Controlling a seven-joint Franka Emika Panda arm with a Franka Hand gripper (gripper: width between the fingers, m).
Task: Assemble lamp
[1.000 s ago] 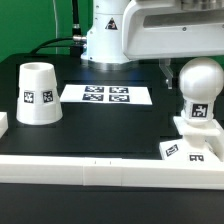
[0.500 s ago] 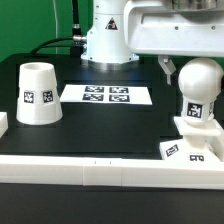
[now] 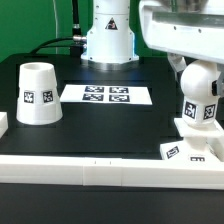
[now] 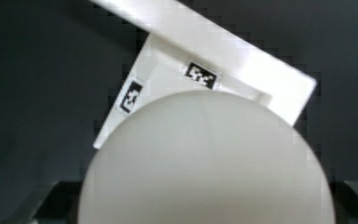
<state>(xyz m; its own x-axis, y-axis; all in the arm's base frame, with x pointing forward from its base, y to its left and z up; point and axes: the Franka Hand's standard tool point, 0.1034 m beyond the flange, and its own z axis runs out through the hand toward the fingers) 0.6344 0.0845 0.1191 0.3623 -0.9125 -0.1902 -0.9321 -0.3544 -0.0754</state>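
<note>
Two of three parts are judged joined, the bulb (image 3: 200, 88) stood upright on the base (image 3: 196, 150) at the exterior view's right, while the shade (image 3: 37, 92) is yet to be fitted, well apart at the left, and the gripper (image 3: 195, 66) is placed about the bulb, its hold not discernible.

Bulb (image 3: 200, 88) upright on base (image 3: 192, 131), ext. view's right, shade (image 3: 37, 93) at its left, marker board (image 3: 106, 95) btwn

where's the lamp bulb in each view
Exterior view: the bulb stands on the base at the exterior view's right edge.
Wrist view: the bulb fills the lower middle of the picture, close up.
Shared landmark: the tagged base, behind the bulb in the wrist view.
</note>
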